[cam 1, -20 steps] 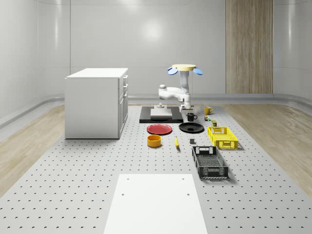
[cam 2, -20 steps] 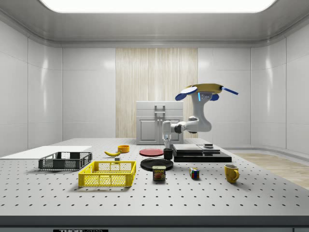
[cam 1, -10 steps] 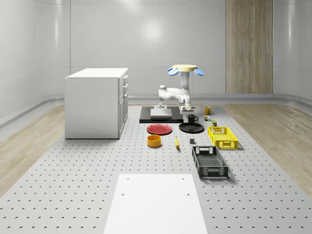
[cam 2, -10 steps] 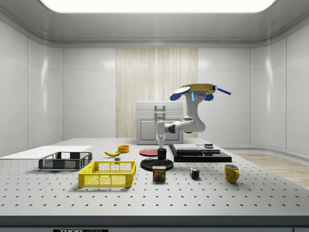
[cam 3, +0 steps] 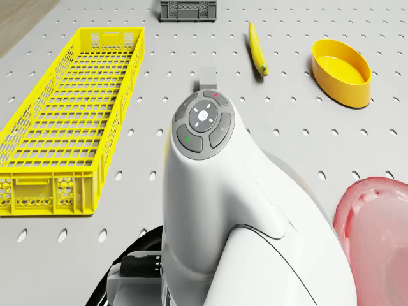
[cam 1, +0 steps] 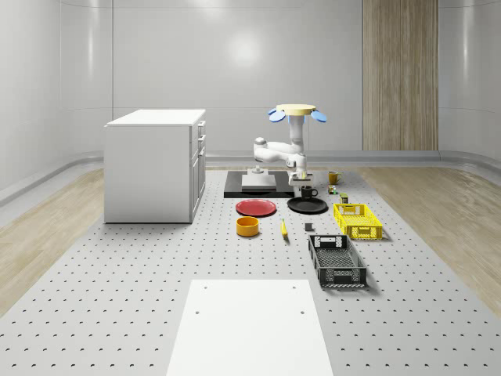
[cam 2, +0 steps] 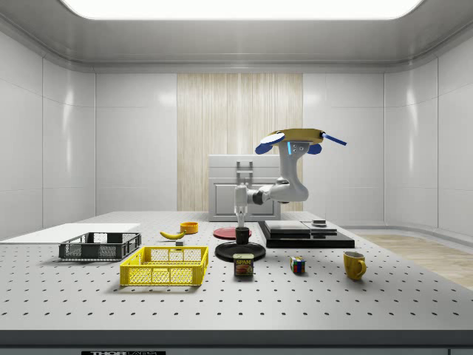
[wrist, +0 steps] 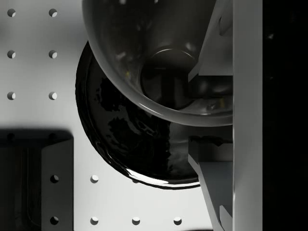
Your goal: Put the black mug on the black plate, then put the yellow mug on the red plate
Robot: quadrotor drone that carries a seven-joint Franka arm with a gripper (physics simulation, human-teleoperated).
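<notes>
The black mug [cam 1: 308,191] [cam 2: 241,234] [wrist: 163,57] hangs over the black plate [cam 1: 307,206] [cam 2: 240,252] [wrist: 130,139], low over its surface; I cannot tell whether it touches. My gripper [cam 1: 304,182] [cam 2: 240,222] [wrist: 204,118] is shut on the mug's rim, one finger [wrist: 214,48] inside and the other outside. The drone [cam 1: 293,111] [cam 2: 299,137] hovers above the black platform's edge, behind the plate. The red plate [cam 1: 257,207] [cam 2: 231,232] [cam 3: 376,229] lies beside the black plate. The yellow mug [cam 1: 333,178] [cam 2: 355,265] stands apart on the table.
A yellow crate [cam 1: 358,220] [cam 2: 165,265] [cam 3: 64,127], a black crate [cam 1: 337,260] [cam 2: 100,245], a banana [cam 1: 283,228] [cam 3: 257,48] and a yellow bowl [cam 1: 247,226] [cam 3: 342,80] lie nearby. A can [cam 2: 244,265], a cube [cam 2: 297,265], the platform [cam 1: 258,184] and a white cabinet [cam 1: 155,164] also stand here.
The drone and arm shifted toward the side view's left, carrying the black mug from beside the platform to over the black plate.
</notes>
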